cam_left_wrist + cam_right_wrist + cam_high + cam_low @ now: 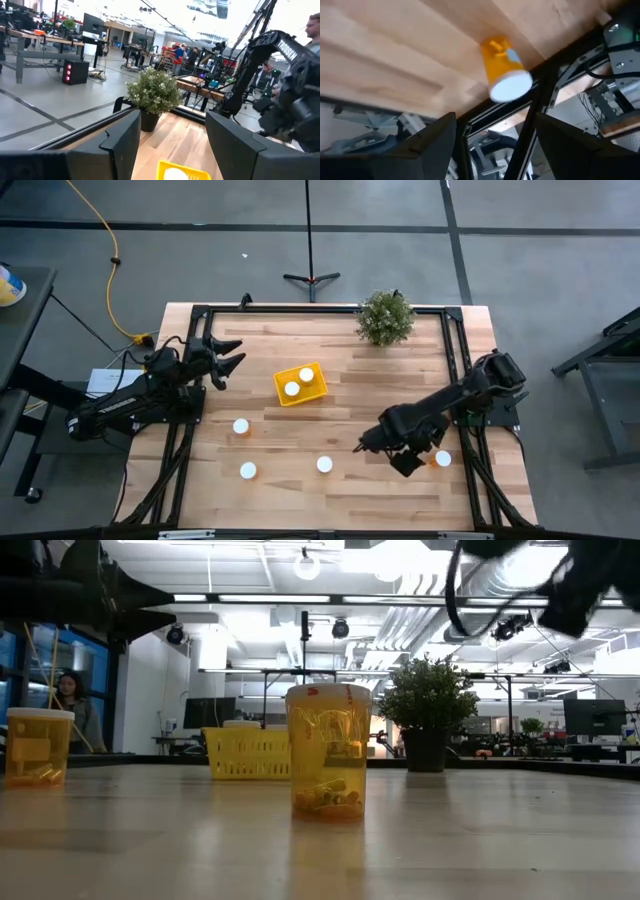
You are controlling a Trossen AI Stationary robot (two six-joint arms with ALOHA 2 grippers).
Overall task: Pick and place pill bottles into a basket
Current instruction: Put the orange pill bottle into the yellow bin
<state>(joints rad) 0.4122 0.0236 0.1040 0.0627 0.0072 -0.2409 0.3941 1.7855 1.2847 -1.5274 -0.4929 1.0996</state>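
The yellow basket (300,384) stands mid-table with two white-capped pill bottles (306,374) upright inside. It also shows in the low view (247,752) and the left wrist view (196,170). Several more orange bottles stand upright on the table: (241,426), (248,470), (324,464), and one by the right rail (443,458). My right gripper (405,460) hovers open and empty just left of that last bottle (504,75). My left gripper (228,358) is open and empty above the table's left side, left of the basket.
A green potted plant (385,317) stands at the far edge, right of centre. Black frame rails (462,360) run along the table's sides and far edge. In the low view one bottle (328,750) stands close in front and another at the left (38,745).
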